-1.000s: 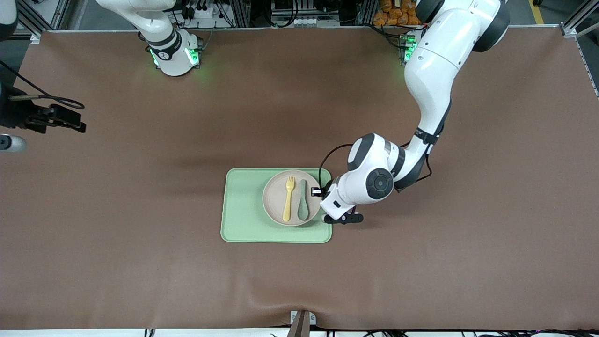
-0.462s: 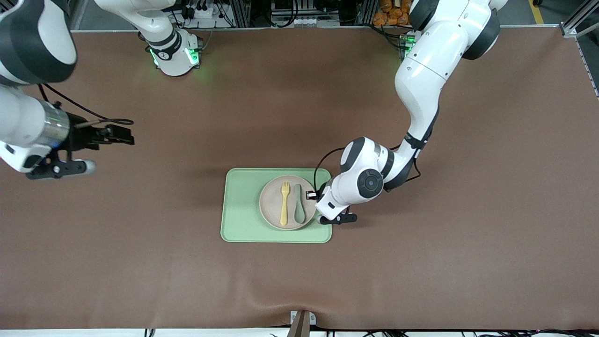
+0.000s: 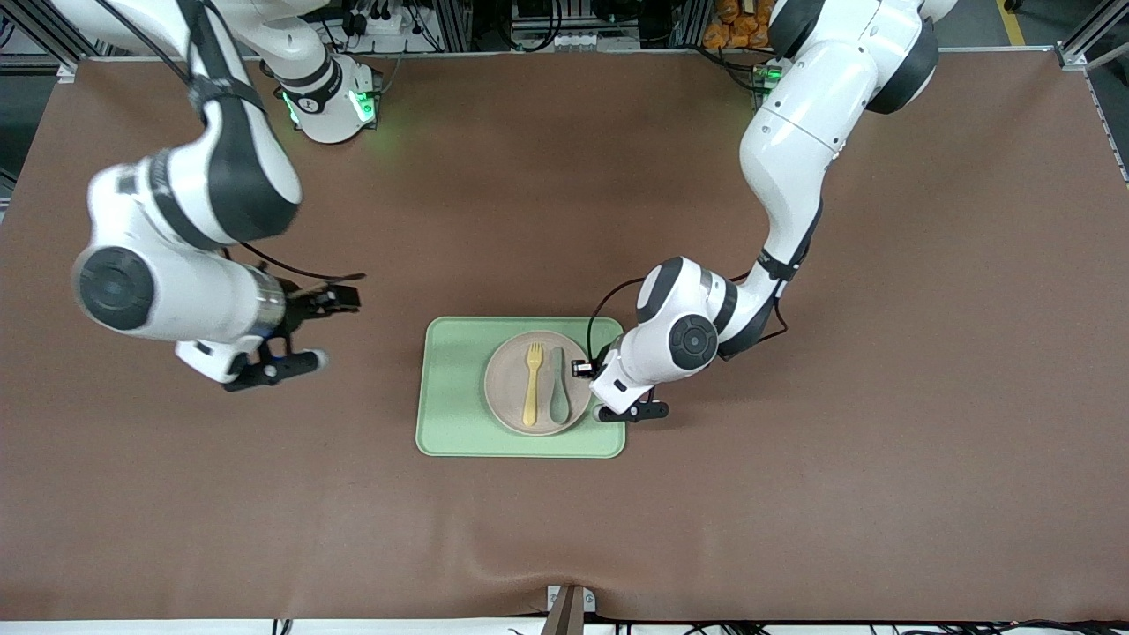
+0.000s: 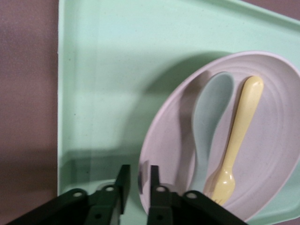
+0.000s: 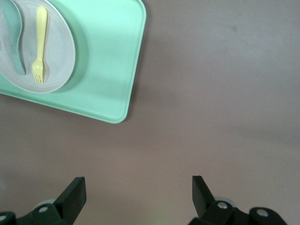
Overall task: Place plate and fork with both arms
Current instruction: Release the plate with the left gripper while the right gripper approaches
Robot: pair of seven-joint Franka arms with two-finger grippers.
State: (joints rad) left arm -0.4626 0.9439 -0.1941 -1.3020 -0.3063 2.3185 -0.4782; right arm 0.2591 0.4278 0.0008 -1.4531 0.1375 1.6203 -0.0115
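Observation:
The cream plate point(image 3: 504, 394) lies on the pale green tray point(image 3: 452, 392). On the plate lie the pale yellow fork point(image 3: 532, 384) and a grey-green spoon point(image 3: 558, 385), side by side. My left gripper point(image 3: 589, 379) is low at the plate's edge toward the left arm's end. In the left wrist view its fingers point(image 4: 123, 182) are slightly open at the plate's rim point(image 4: 269, 145), with the spoon close by. My right gripper point(image 3: 346, 298) hangs open and empty over bare table, off the tray's end toward the right arm. Its wrist view point(image 5: 139, 192) shows the plate point(image 5: 60, 56) and fork point(image 5: 40, 42) farther off.
Brown table cloth point(image 3: 794, 494) surrounds the tray on all sides. The tray's raised rim point(image 4: 65, 154) runs beside my left gripper's fingers. The arms' green-lit bases point(image 3: 331, 106) stand along the table's edge farthest from the front camera.
My right arm has swung in from the right arm's end toward the tray. My left gripper has drawn the plate, with fork and spoon, slightly toward the tray's middle.

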